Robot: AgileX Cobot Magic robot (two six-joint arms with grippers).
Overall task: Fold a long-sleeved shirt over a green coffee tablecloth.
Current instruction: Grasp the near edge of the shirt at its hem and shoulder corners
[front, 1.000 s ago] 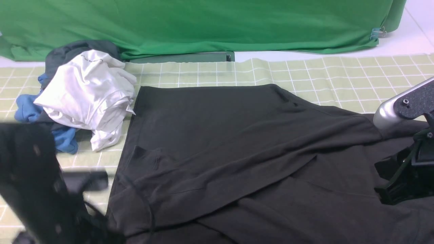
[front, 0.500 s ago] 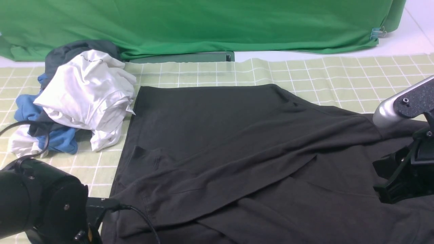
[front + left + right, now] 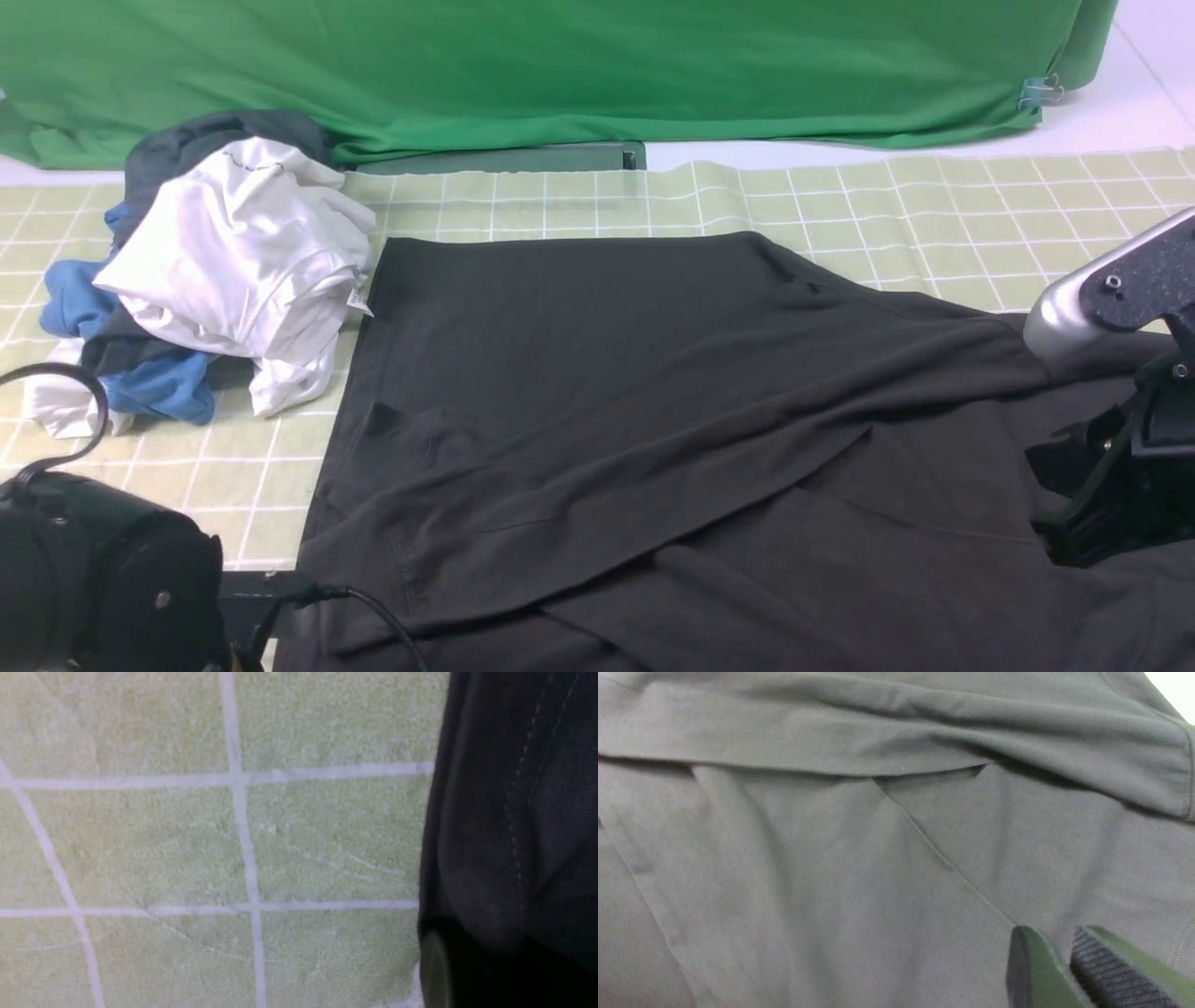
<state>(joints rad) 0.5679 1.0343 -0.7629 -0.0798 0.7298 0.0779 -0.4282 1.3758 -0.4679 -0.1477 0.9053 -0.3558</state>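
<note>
Black knit cloth covers most of the surface: the large black long-sleeved shirt (image 3: 653,392) lies spread on the wide pale yellow-green tablecloth (image 3: 934,205) with its grid of thin white lines. A long band of the shirt is folded across its body, running slantwise from the far right toward the near left corner.

At that near left corner the left claw (image 3: 472,975) sits low, right at the shirt's stitched edge where it meets the bare tablecloth. Its jaws are pressed together. The left wrist view shows dark fabric running down onto the claw, but I cannot tell whether any cloth is caught between the jaws.

Over the shirt's right side, the right claw (image 3: 1052,947) has its two dark green fingers slightly parted, with a narrow gap and one ribbed pad showing. Nothing lies between them, and the tips are well clear of the fabric below.

Beside the shirt's far left corner, on the tablecloth, sits a crumpled heap of white, blue and dark grey garments (image 3: 224,261). A plain bright green fabric sheet (image 3: 560,65) hangs behind.
</note>
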